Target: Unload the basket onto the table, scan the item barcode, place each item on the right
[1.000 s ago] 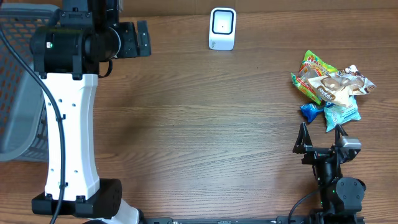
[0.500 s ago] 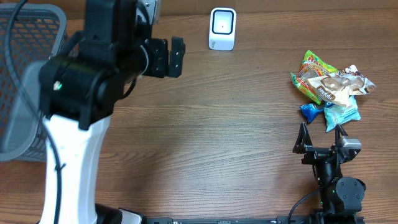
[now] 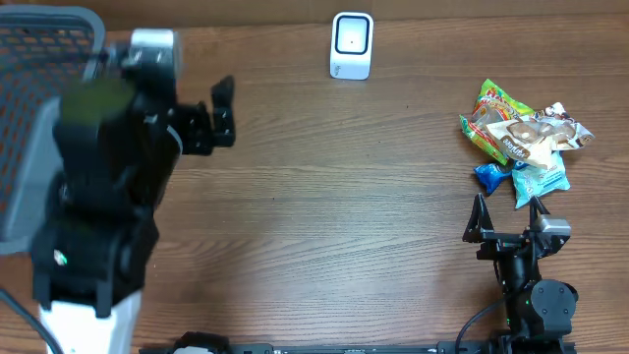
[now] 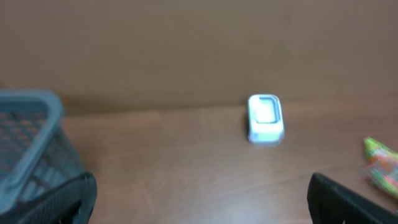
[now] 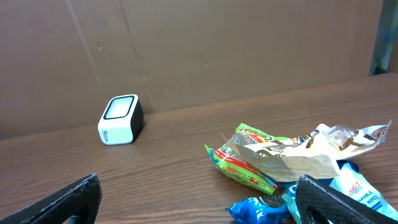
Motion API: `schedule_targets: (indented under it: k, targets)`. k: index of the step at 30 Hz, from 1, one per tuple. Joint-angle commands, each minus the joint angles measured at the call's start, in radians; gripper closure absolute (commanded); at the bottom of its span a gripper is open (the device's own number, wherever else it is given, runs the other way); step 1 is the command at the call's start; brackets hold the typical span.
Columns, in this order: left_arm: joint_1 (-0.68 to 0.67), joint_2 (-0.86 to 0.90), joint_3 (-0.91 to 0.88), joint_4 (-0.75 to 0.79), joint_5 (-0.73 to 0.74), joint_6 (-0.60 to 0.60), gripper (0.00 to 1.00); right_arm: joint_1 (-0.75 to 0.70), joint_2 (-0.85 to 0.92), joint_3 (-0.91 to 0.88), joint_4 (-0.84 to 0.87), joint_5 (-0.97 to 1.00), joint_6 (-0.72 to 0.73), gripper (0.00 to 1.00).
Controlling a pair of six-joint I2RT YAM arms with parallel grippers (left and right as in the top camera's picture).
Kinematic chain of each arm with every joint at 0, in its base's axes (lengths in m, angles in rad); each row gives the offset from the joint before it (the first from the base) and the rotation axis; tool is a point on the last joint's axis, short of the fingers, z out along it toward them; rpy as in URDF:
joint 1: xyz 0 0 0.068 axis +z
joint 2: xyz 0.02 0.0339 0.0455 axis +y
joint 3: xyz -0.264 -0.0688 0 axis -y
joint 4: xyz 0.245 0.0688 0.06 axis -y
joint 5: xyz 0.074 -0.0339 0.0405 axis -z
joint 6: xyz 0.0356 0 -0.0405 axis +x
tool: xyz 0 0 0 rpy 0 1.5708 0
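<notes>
Both claws are wide open and hold nothing: the blurry left claw (image 3: 224,110) seems to float near the gray basket (image 3: 29,39), and the right claw (image 3: 508,206) sits close to the pile of snack bags (image 3: 521,138), well apart from the white scanner (image 3: 351,45).

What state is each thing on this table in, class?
left fingers: open, empty
right fingers: open, empty
scanner: upright on the table
snack packets: piled together, not held
basket: upright, contents unclear
</notes>
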Motion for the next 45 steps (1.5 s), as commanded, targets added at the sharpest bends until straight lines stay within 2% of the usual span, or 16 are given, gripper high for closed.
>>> schedule_targets:
  k: [1, 4, 7, 11, 14, 24, 29, 37, 40, 45]
  targets:
    - [0.058, -0.161, -0.271, 0.195, 0.041, 0.134, 0.00, 0.008, -0.012, -0.010, 0.004, 0.009, 0.004, 0.00]
    - [0.100, -0.324, -0.546, 0.455, 0.091, 0.220, 0.00, 0.008, -0.012, -0.010, 0.004, 0.009, 0.004, 0.00]
    - [0.127, -0.476, -0.784, 0.652, 0.095, 0.250, 0.00, 0.008, -0.012, -0.010, 0.004, 0.009, 0.004, 0.00]
    - [0.153, -0.633, -1.017, 0.817, 0.095, 0.250, 0.00, 0.008, -0.012, -0.010, 0.004, 0.009, 0.004, 0.00]
    - [0.165, -0.739, -1.164, 0.880, 0.095, 0.250, 0.00, 0.008, -0.012, -0.010, 0.004, 0.009, 0.004, 0.00]
    - [0.172, -1.028, -1.451, 0.893, 0.066, 0.309, 0.00, 0.008, -0.012, -0.010, 0.004, 0.009, 0.004, 0.00]
    - [0.185, -1.077, -1.535, 0.895, 0.042, 0.343, 0.00, 0.008, -0.012, -0.010, 0.004, 0.009, 0.004, 0.00]
    - [0.191, -1.104, -1.537, 0.711, 0.061, 0.345, 0.01, 0.008, -0.012, -0.010, 0.004, 0.009, 0.004, 0.00]
    - [0.191, -1.104, -1.537, 0.708, 0.069, 0.269, 0.00, 0.008, -0.012, -0.010, 0.004, 0.009, 0.004, 0.00]
    - [0.191, -1.103, -1.537, 0.708, 0.069, 0.261, 0.00, 0.008, -0.012, -0.010, 0.004, 0.009, 0.004, 0.00]
